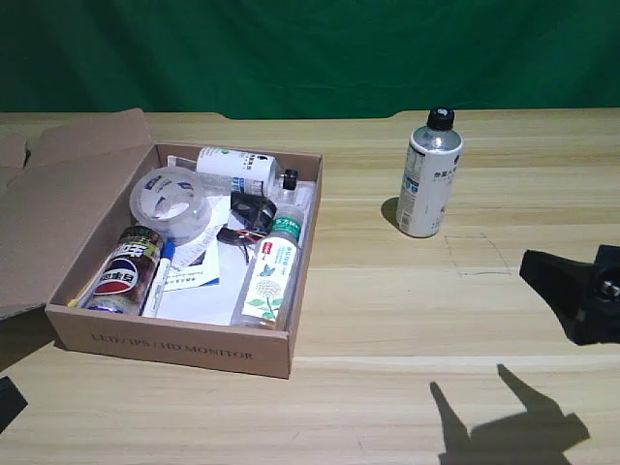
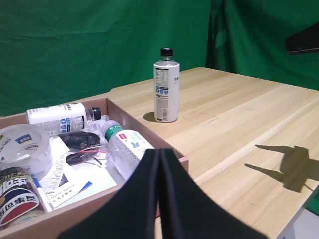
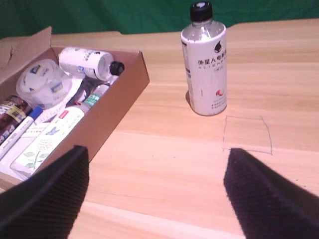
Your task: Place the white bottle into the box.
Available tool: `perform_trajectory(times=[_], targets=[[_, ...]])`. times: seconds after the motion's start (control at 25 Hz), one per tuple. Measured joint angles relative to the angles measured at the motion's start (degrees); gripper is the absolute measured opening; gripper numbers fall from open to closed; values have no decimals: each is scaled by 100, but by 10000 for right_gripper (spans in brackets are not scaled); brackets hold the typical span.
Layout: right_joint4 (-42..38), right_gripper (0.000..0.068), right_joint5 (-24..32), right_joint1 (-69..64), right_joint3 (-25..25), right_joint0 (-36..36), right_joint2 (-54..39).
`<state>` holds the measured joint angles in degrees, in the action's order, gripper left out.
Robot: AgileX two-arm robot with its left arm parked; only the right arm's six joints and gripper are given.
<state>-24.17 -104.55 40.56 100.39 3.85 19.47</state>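
Black gripper (image 3: 155,194) fingers fill the foreground of the right wrist view, spread wide with nothing between them, above bare table (image 3: 164,164). Ahead of them, toward twelve o'clock in that view, the bottle (image 3: 204,59) stands upright on the wood, just beyond a pencilled square (image 3: 247,133) drawn on the tabletop. In the exterior view the bottle (image 1: 428,174) sits at about two o'clock from centre, well apart from the box (image 1: 174,351), which lies at nine o'clock and already holds a second white bottle (image 1: 237,170), a green-capped bottle (image 1: 271,271), a tape roll (image 1: 170,201), a can (image 1: 126,271) and papers. The reach seems not yet begun. To do it well, I would advance level, centre the jaws on the label below the domed shoulder, and close squarely across the body so the tall bottle does not tip. For the drop, the free room looks scarce; the gap between the marker and the green-capped bottle seems the best target.
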Motion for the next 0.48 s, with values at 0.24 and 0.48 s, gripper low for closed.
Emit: perform_trajectory(times=[0.24,0.48], targets=[[28,679,19,1560,-55,0,854],[52,656,405,2837,-355,-54,1794]])
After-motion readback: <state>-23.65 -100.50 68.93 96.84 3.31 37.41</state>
